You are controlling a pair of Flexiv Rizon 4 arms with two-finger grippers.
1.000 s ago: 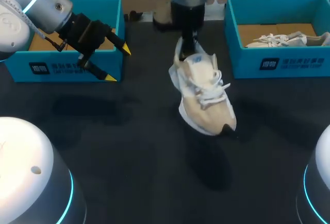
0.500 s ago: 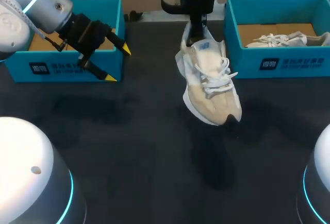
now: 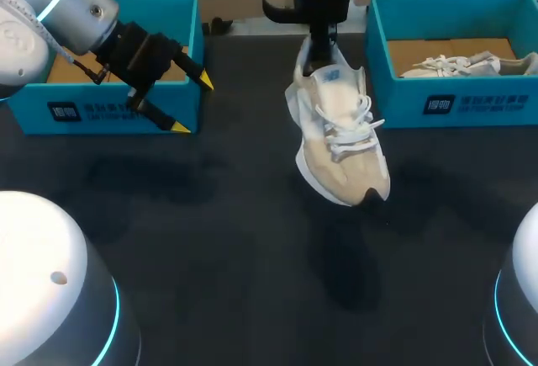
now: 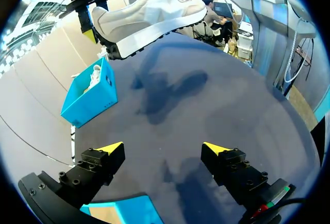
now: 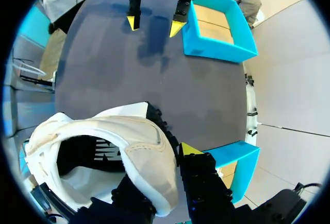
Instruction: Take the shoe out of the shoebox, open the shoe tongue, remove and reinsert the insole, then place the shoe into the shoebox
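A beige and white sneaker (image 3: 340,143) hangs above the table's middle, toe down and toward me. My right gripper (image 3: 317,56) is shut on its heel collar. In the right wrist view the heel opening (image 5: 121,147) fills the space by the gripper (image 5: 162,157); one yellow fingertip (image 5: 188,149) shows outside the collar and the other is hidden. My left gripper (image 3: 193,105) stands open and empty in front of the left shoebox (image 3: 118,105). In the left wrist view its fingers (image 4: 164,147) are wide apart, with the sneaker (image 4: 154,15) far ahead.
A second teal shoebox (image 3: 454,101) at the right holds another pale shoe (image 3: 462,65). The left shoebox shows only its brown floor. Dark tabletop (image 3: 235,240) lies bare under and in front of the hanging sneaker.
My right arm has carried the sneaker a little to the right and back; over the last half second it only swung slightly. The left arm has not moved.
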